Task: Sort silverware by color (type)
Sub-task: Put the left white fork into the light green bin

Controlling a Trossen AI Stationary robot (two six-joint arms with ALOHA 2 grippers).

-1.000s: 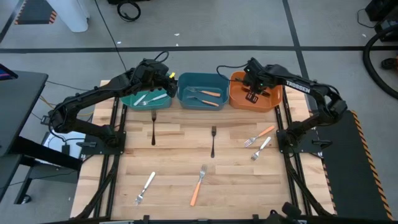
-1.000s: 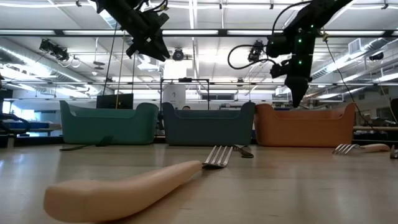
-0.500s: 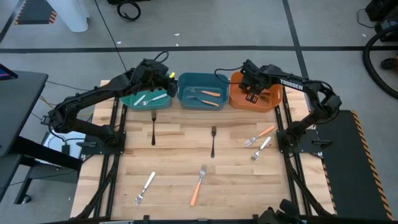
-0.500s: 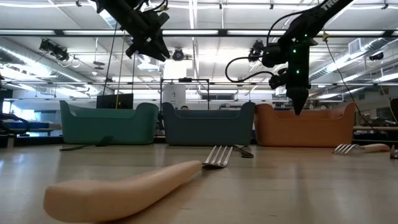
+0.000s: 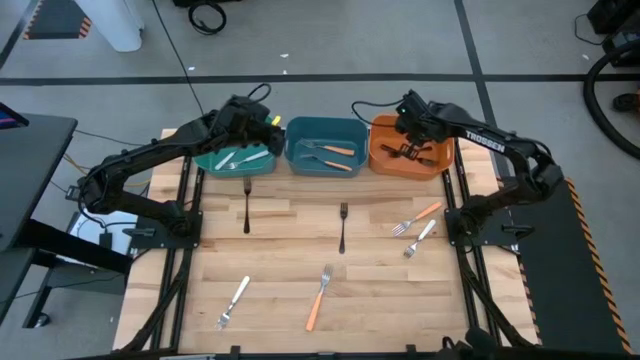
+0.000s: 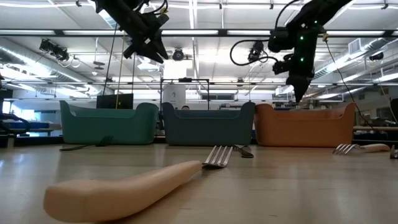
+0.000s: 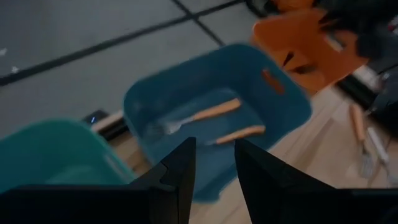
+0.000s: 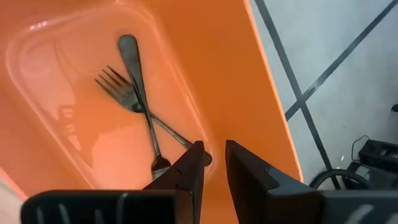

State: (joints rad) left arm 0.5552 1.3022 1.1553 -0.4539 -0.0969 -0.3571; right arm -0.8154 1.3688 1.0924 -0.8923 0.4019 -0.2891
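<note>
Forks (image 5: 342,226) look light, stiff, slippery; pinch mid-handle. Six remain on the worktop (image 5: 280,290), around 6 o'clock of the bins. Right gripper (image 8: 211,163), spread and empty, hangs over two black forks (image 8: 137,99) in the orange bin (image 5: 380,160); left gripper (image 7: 214,163) is spread too.

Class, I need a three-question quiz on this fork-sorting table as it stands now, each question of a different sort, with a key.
1. True or false: the orange bin holds two black forks.
2. How many forks still lie on the table outside the bins?
A. four
B. six
C. nine
3. Fill in: the forks with orange handles lie in the ____ bin.

Key
1. True. The right wrist view shows two black forks crossed in the orange bin, with the right gripper above them, fingers apart and empty.
2. B. Two black, two white, two with orange handles.
3. Blue, the middle one. The left gripper points towards it, open.
</note>
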